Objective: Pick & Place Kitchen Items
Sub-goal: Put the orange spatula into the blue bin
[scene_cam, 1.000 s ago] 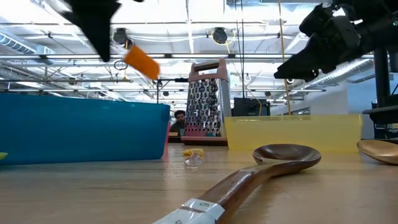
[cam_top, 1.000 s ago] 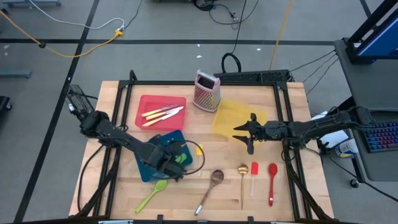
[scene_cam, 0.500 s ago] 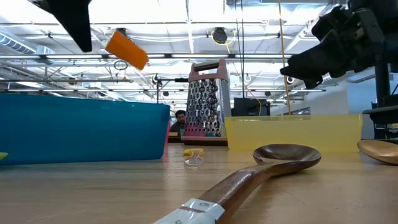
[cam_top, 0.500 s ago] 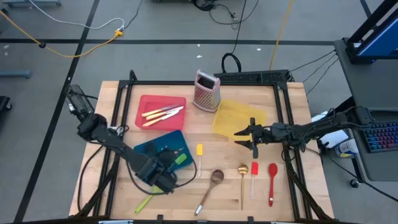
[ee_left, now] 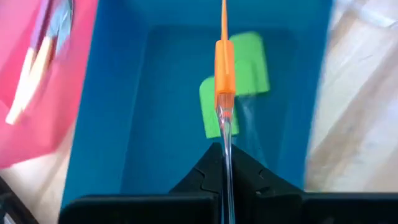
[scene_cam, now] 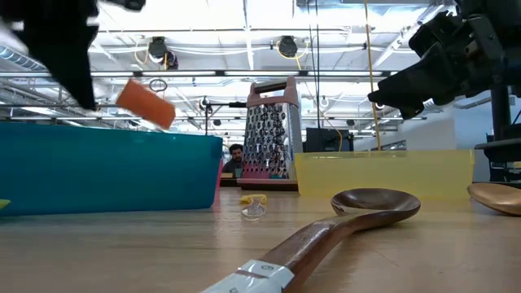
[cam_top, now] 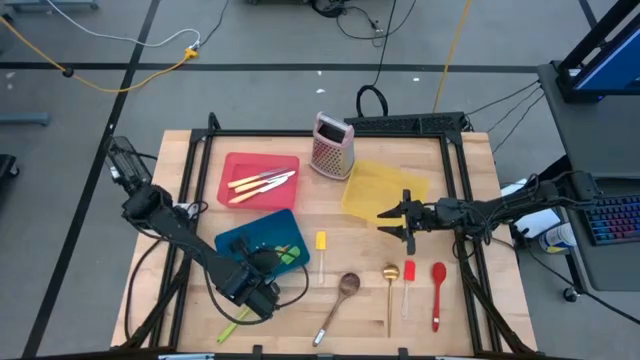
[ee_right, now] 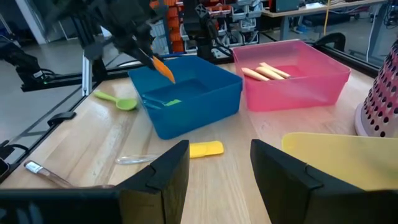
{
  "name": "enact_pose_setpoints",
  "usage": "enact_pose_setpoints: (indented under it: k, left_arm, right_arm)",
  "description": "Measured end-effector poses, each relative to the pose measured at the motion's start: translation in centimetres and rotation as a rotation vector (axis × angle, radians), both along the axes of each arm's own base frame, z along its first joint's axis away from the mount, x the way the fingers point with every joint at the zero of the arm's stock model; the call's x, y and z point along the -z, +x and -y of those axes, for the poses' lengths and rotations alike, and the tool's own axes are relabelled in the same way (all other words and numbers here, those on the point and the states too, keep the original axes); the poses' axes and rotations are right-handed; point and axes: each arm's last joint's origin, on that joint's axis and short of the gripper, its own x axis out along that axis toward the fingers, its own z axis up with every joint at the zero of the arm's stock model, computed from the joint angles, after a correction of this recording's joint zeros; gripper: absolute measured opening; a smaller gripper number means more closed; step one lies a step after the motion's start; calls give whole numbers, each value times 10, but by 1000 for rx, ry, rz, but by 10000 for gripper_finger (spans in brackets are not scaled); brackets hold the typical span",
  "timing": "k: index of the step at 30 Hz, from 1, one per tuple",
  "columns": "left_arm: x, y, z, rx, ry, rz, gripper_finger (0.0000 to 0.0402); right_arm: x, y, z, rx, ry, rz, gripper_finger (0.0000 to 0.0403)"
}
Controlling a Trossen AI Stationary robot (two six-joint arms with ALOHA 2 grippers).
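**One orange spatula now lower over the blue bin**

Compared with a second ago, the left gripper [cam_top: 252,293] has drawn back toward the lower left of the high view, sitting at the blue bin's [cam_top: 232,245] near edge instead of over its middle. In the low view the orange spatula [scene_cam: 145,105] has sunk from the upper left to just above the bin's rim [scene_cam: 114,140]. The right gripper [cam_top: 398,221] has barely shifted, having slid slightly down from a second ago.

The left wrist view shows the grip: the fingers [ee_left: 202,177] are pressed together on the spatula's clear handle, the orange blade [ee_left: 224,67] pointing out over the bin's floor, where a green spatula [ee_left: 239,84] lies. The high view alone shows the whole spread: knives [cam_top: 262,182] in the red bin [cam_top: 236,165], a yellow spatula [cam_top: 321,242] centre frame, a wooden spoon [cam_top: 341,296], gold spoon [cam_top: 390,285], red spatula [cam_top: 409,276] and red spoon [cam_top: 438,285] along the lower right, and a green spoon [cam_top: 232,325] at lower left. The right wrist view shows the left arm holding the spatula tilted down into the bin.

The left arm reaches diagonally from upper left, bent low. The right arm stretches level from the right edge, its fingers [ee_right: 168,171] spread and holding nothing, near the yellow bin [cam_top: 372,183] and grater [cam_top: 331,146].
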Motion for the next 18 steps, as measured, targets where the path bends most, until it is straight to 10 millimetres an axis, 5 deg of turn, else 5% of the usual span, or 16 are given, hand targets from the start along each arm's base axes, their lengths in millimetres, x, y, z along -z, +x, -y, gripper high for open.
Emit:
enact_pose_setpoints:
  k: [8, 18]
  left_arm:
    - [41, -5, -11, -38, -57, -26, 11]
    - [62, 0, -28, -54, -94, -5, 13]
  right_arm:
    - [0, 0, 0, -1, -8, 1, 164]
    - [0, 0, 0, -1, -9, -2, 164]
